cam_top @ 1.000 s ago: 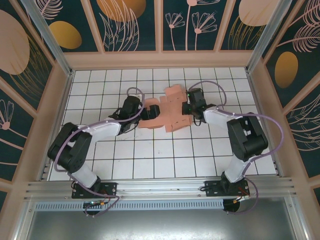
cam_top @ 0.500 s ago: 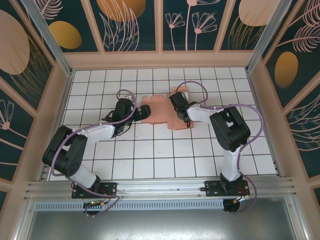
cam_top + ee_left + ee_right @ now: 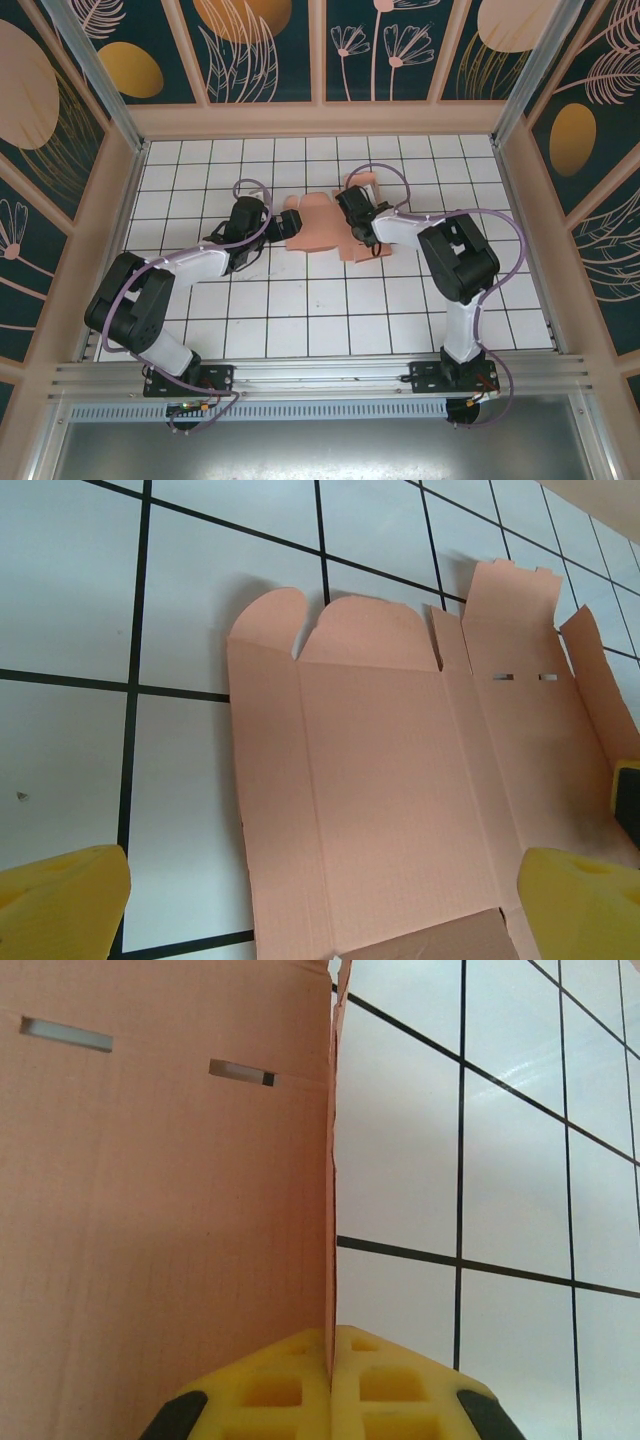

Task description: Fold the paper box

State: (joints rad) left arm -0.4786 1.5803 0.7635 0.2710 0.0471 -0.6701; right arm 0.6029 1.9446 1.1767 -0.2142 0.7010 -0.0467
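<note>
reaching low across the white, black-gridded tabletop (image 3: 300,320), the left arm is stretching from its near-left base toward the middle, with its elbow sticking out to the left. the left gripper (image 3: 289,222) is hovering above the left edge of the single salmon-pink die-cut paper box (image 3: 318,232). that sheet is lying mostly flat in the far middle of the tabletop, between the two grippers. in the left wrist view, the two yellow fingertips (image 3: 62,900) are standing wide apart and released, clasping nothing, with the card spreading out between and beyond them.

the right arm is rising from its near-right base, folding back at the elbow and running leftward to the sheet's far right part. there the right gripper (image 3: 352,208) is clenching the card: in the right wrist view its two yellow pads (image 3: 390,1385) are pressing together on a thin flap edge that is standing upright.

the sheet is showing two rounded flaps (image 3: 370,630) at one end and two small slots (image 3: 505,677) in a narrow panel.
</note>
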